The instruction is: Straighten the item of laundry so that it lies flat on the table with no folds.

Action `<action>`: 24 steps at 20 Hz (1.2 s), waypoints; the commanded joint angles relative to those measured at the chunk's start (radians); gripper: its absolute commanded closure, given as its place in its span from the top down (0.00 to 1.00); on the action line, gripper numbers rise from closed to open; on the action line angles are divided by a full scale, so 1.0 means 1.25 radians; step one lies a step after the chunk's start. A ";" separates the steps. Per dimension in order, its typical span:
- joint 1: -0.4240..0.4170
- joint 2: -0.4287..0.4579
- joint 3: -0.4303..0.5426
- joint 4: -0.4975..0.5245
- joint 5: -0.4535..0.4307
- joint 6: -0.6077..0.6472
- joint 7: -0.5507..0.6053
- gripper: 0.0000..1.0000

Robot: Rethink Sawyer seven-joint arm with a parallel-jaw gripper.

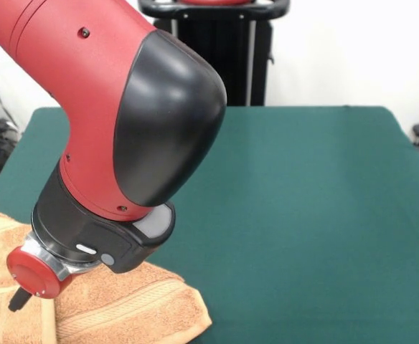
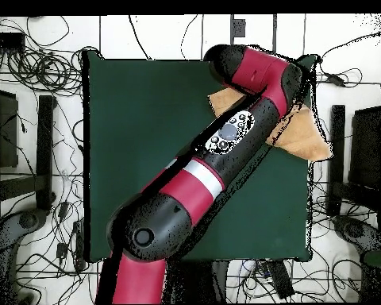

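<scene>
At the left near corner of the worktop (image 1: 317, 186) lies the towel (image 1: 123, 304), with a fold line across it and one edge hanging past the border. The pincer (image 1: 19, 297) is low over it; I cannot tell how wide it stands. You should take only the upper layer near a corner, then pull slowly toward the free green middle at the right.

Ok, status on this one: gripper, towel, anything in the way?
Gripper down over the towel, open or shut unreadable. Towel bunched with folds at the table corner, partly over the edge, not flat. Arm hides part of the towel overhead; nothing else on the table.
</scene>
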 commanded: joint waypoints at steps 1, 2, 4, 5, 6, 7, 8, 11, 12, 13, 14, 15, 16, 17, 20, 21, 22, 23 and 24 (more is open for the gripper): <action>0.035 0.035 0.026 -0.051 0.037 0.076 0.288 1.00; 0.034 0.035 0.024 -0.055 0.039 0.080 0.291 1.00; 0.029 0.037 0.010 -0.069 0.043 0.095 0.303 1.00; 0.028 0.038 0.006 -0.072 0.045 0.097 0.306 1.00; 0.027 0.040 0.003 -0.076 0.047 0.099 0.310 1.00; 0.027 0.041 0.002 -0.077 0.048 0.098 0.313 1.00; 0.028 0.043 0.004 -0.075 0.049 0.093 0.313 1.00; 0.029 0.047 0.004 -0.074 0.051 0.087 0.317 1.00; 0.029 0.047 0.006 -0.074 0.051 0.085 0.317 1.00; 0.029 0.047 0.005 -0.075 0.051 0.087 0.319 1.00; 0.028 0.047 0.004 -0.078 0.052 0.089 0.320 1.00; 0.027 0.048 0.000 -0.081 0.053 0.091 0.324 1.00; 0.026 0.049 -0.004 -0.084 0.053 0.092 0.329 1.00; 0.024 0.050 -0.013 -0.087 0.050 0.100 0.330 1.00; 0.031 0.046 0.015 -0.069 0.049 0.075 0.312 1.00; 0.030 0.046 0.011 -0.070 0.049 0.080 0.314 1.00; 0.028 0.046 0.007 -0.072 0.049 0.084 0.318 1.00; 0.030 0.047 0.013 -0.069 0.051 0.079 0.319 1.00; 0.031 0.047 0.020 -0.066 0.053 0.074 0.319 1.00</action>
